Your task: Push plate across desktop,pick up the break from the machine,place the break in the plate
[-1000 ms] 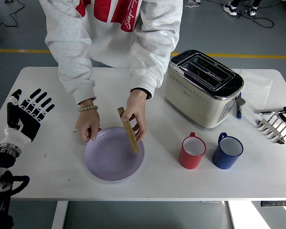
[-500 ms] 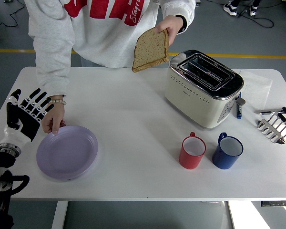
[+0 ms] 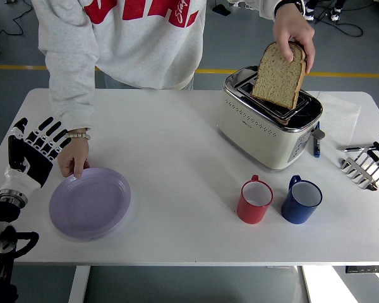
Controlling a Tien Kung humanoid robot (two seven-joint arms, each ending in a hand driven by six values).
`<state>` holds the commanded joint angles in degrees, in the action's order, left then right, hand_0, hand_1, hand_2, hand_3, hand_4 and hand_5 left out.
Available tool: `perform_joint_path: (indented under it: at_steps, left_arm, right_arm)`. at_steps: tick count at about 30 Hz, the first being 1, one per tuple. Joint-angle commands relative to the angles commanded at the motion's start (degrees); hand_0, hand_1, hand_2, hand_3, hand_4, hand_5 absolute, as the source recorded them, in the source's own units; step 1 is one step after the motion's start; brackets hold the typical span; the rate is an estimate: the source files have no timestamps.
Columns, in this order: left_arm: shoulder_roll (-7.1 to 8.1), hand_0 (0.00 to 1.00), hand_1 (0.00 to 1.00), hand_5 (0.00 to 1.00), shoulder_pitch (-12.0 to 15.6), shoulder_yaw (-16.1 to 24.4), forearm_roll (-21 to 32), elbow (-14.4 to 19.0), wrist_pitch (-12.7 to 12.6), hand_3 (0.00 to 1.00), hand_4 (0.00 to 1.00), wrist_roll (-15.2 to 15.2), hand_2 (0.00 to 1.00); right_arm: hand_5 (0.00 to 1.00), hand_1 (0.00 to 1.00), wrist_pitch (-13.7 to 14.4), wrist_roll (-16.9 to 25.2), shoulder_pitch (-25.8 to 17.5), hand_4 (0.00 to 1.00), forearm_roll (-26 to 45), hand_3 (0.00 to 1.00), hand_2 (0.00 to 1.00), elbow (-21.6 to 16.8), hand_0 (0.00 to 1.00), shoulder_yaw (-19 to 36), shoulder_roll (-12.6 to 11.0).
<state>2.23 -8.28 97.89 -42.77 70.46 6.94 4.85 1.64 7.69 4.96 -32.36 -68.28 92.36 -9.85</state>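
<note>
While the person's hand (image 3: 295, 28) pinches the top of the bread (image 3: 278, 75) and holds its lower edge at a slot of the toaster (image 3: 265, 126), the robot's left hand (image 3: 33, 153) hovers over the table (image 3: 177, 164) with fingers spread, gripping nothing. Just right of that hand lies the plate (image 3: 90, 202), near the table's front edge. The person's other hand (image 3: 74, 158) sits between the left hand and the plate, fingertips touching the plate's far rim. The right hand (image 3: 372, 165) is at the picture's right edge, fingers extended and empty. To its left stand a blue mug (image 3: 301, 199) and a red mug (image 3: 255, 200), side by side before the toaster. The toaster stands beyond the mugs.
</note>
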Motion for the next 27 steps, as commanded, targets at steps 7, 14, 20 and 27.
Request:
perform_joint_path:
  at_steps: [7, 14, 20, 27]
  left_arm:
    - [0.05, 0.744, 0.759, 0.998, -0.03, -0.08, 0.02, 0.02, -0.01, 0.725, 0.626, 0.00, 0.772]
    - [0.06, 0.744, 0.760, 0.998, -0.01, -0.13, 0.03, -0.01, -0.01, 0.725, 0.627, -0.01, 0.772]
    - [0.09, 0.744, 0.759, 0.998, -0.06, -0.17, 0.05, -0.01, -0.03, 0.725, 0.628, -0.03, 0.773]
    - [0.01, 0.744, 0.760, 0.998, -0.15, -0.11, 0.06, -0.05, -0.08, 0.725, 0.629, -0.03, 0.773]
  right_arm:
    - [0.583, 0.689, 0.03, 0.02, -0.02, 0.508, 0.02, 0.635, 0.677, 0.01, 0.744, 0.01, 0.02]
    - [0.584, 0.689, 0.05, 0.05, -0.05, 0.508, 0.05, 0.635, 0.678, 0.02, 0.744, -0.02, 0.04]
    - [0.584, 0.688, 0.06, 0.06, 0.00, 0.507, 0.08, 0.635, 0.677, 0.04, 0.744, -0.07, 0.07]
    - [0.585, 0.687, 0.06, 0.07, 0.07, 0.507, 0.12, 0.635, 0.677, 0.04, 0.742, -0.12, 0.09]
